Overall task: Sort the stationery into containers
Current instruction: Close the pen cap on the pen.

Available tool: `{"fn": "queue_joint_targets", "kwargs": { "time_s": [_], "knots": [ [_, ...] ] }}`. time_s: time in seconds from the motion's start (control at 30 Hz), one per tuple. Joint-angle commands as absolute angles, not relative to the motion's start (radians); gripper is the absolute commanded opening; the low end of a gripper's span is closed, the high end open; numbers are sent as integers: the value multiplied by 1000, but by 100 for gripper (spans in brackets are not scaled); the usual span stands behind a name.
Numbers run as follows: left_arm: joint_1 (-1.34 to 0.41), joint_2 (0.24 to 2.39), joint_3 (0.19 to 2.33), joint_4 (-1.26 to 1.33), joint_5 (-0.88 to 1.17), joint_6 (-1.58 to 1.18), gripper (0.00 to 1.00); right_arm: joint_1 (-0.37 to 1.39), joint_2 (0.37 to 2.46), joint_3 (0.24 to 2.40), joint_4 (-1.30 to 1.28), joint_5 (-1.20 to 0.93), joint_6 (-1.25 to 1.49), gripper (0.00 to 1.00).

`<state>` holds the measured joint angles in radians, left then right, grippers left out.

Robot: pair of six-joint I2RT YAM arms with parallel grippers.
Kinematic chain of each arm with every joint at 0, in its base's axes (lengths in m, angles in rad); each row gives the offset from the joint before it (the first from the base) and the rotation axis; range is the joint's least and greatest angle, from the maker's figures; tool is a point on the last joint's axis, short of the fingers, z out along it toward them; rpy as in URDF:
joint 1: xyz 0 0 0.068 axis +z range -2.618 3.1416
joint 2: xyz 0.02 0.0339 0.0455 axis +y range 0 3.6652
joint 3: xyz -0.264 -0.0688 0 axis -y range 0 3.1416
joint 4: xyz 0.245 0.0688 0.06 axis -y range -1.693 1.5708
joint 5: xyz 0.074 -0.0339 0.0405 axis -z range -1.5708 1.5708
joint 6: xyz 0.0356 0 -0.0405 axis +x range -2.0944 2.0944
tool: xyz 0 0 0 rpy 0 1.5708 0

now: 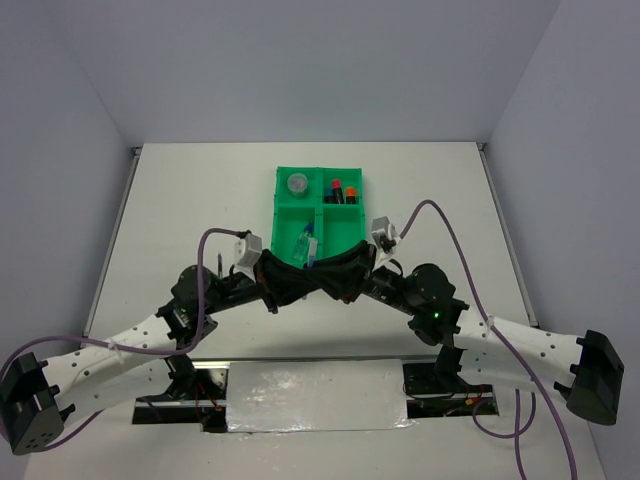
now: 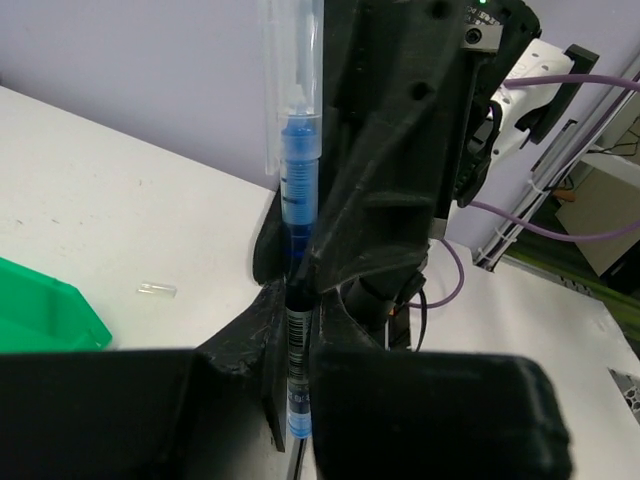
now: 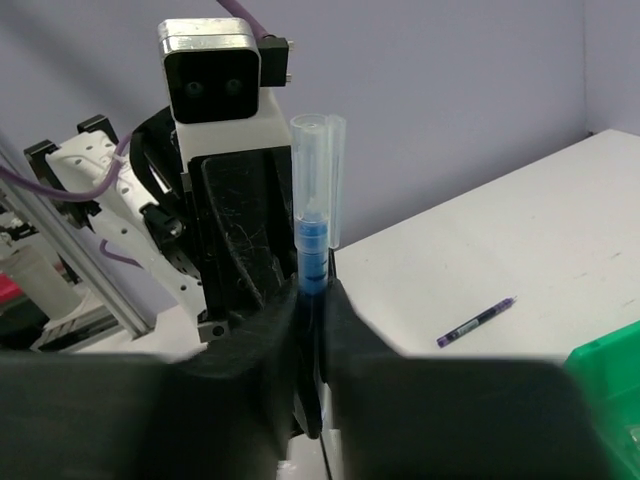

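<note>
At the centre of the top view, just below the green tray (image 1: 277, 195), left gripper (image 2: 298, 400) and right gripper (image 3: 312, 340) meet. Both are clamped on one blue pen (image 2: 298, 190).

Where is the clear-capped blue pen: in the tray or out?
Out: the blue pen is clamped between the left gripper and right gripper, beside the green tray.

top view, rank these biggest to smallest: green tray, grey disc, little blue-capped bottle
1. green tray, by far the largest.
2. grey disc and bottle look much alike in this view. The disc is wider and the bottle a little longer and thinner, so there is no firm order between them.
</note>
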<state>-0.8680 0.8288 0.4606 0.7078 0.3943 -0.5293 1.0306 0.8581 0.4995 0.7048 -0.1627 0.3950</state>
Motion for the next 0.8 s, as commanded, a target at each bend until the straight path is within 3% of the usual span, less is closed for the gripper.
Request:
{"fn": "queue_joint_targets", "kwargs": {
  "time_s": [0.0, 0.13, 0.17, 0.47, 0.67, 0.77],
  "knots": [
    [-874, 827, 508, 745, 407, -518, 0, 1038, 854, 537, 713, -204, 390, 31],
    [-874, 819, 499, 750, 394, -525, 0, 1038, 831, 543, 693, -212, 385, 94],
    [-874, 821, 499, 749, 396, -525, 0, 1039, 825, 546, 686, -209, 380, 100],
    [-887, 845, 496, 738, 417, -534, 0, 1006, 807, 693, 484, -144, 291, 99],
    [-896, 830, 492, 716, 403, -519, 0, 973, 842, 781, 399, -117, 305, 83],
    [-896, 827, 499, 709, 402, -511, 0, 974, 851, 785, 400, -127, 311, 82]
  ]
}}
